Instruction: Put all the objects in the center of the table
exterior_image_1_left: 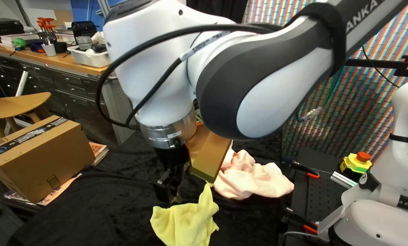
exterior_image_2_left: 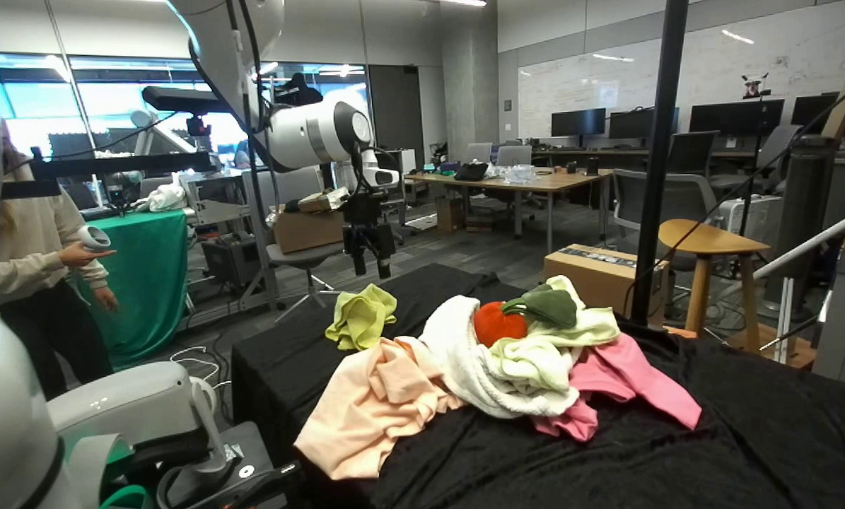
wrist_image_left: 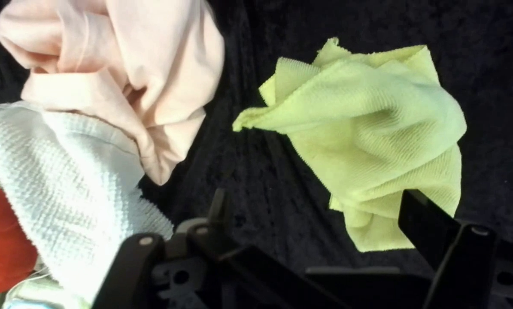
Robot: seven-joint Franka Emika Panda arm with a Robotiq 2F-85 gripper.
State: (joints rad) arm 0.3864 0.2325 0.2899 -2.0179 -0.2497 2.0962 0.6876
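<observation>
A crumpled yellow-green cloth (exterior_image_2_left: 362, 318) lies apart from the pile; it also shows in the wrist view (wrist_image_left: 368, 128) and in an exterior view (exterior_image_1_left: 186, 223). My gripper (exterior_image_2_left: 372, 271) is above the table near this cloth, open and empty. In the wrist view the fingers (wrist_image_left: 315, 201) are spread, the right one overlapping the cloth's lower edge. A peach cloth (exterior_image_2_left: 365, 410) touches a white towel (exterior_image_2_left: 454, 346). A red plush (exterior_image_2_left: 498, 324), a dark green plush piece (exterior_image_2_left: 551, 307) and a pale green cloth (exterior_image_2_left: 535, 357) lie on the towel. A pink cloth (exterior_image_2_left: 638, 375) lies beside.
The table has a black cloth (exterior_image_2_left: 747, 424). A black pole (exterior_image_2_left: 659, 162) stands behind it. A cardboard box (exterior_image_1_left: 43, 160) is beyond one side. Another robot arm (exterior_image_1_left: 384, 222) and a red stop button (exterior_image_1_left: 363, 156) are at the opposite side. A brown box shape (exterior_image_1_left: 209, 153) is beside my wrist.
</observation>
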